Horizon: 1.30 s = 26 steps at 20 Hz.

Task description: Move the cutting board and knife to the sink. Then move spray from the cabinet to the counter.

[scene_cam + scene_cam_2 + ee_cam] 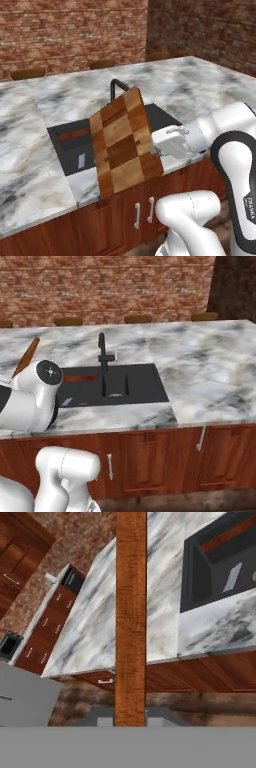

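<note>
At centre frame of the left base view, the cutting board (124, 145) is held tilted above the sink (67, 145), clamped edge-on by the gripper (159, 141) (its grip narrow), so slipping or striking the faucet (116, 89) is risked.

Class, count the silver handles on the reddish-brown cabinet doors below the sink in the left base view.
2: both vertical silver handles sit side by side under the counter, one left, one right. Others may be hidden behind the arm.

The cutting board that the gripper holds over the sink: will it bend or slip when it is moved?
The cutting board looks like solid wood blocks, so it is probably stiff and fairly heavy. The gripper pinches only one edge, with the board standing tilted above the sink, so it may swing or slide in the grip. Its flat shape should not roll.
</note>
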### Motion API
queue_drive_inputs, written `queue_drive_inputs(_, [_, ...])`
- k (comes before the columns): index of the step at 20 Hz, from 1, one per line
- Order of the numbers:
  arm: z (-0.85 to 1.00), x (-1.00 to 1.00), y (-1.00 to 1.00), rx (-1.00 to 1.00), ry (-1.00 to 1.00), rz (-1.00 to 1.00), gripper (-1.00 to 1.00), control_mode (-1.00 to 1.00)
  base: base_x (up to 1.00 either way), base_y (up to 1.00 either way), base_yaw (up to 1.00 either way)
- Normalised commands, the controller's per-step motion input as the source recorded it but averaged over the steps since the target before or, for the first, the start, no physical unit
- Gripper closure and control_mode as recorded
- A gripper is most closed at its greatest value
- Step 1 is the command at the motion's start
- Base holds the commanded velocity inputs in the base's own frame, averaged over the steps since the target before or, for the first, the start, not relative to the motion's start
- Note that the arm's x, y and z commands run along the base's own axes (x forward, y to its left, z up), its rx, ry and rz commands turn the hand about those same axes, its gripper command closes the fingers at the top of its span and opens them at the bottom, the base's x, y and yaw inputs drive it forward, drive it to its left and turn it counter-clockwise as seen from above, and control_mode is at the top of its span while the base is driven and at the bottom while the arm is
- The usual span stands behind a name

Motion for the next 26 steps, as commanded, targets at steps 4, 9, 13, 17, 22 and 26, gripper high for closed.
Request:
queue_drive_inputs(4, [0.00,0.00,0.00,0.00,0.00,0.00,1.00,1.00,0.27,-0.31,0.48])
queue_drive_inputs(9, [0.00,0.00,0.00,0.00,0.00,0.00,1.00,1.00,0.05,-0.09,0.05])
queue_drive_inputs(13, [0.00,0.00,0.00,0.00,0.00,0.00,1.00,1.00,0.49,-0.05,0.00])
queue_drive_inputs(17, [0.00,0.00,0.00,0.00,0.00,0.00,1.00,1.00,0.83,-0.13,0.00])
queue_drive_inputs(22, [0.00,0.00,0.00,0.00,0.00,0.00,1.00,1.00,0.29,-0.46,0.01])
queue_drive_inputs(26, [0.00,0.00,0.00,0.00,0.00,0.00,1.00,1.00,0.18,-0.65,0.02])
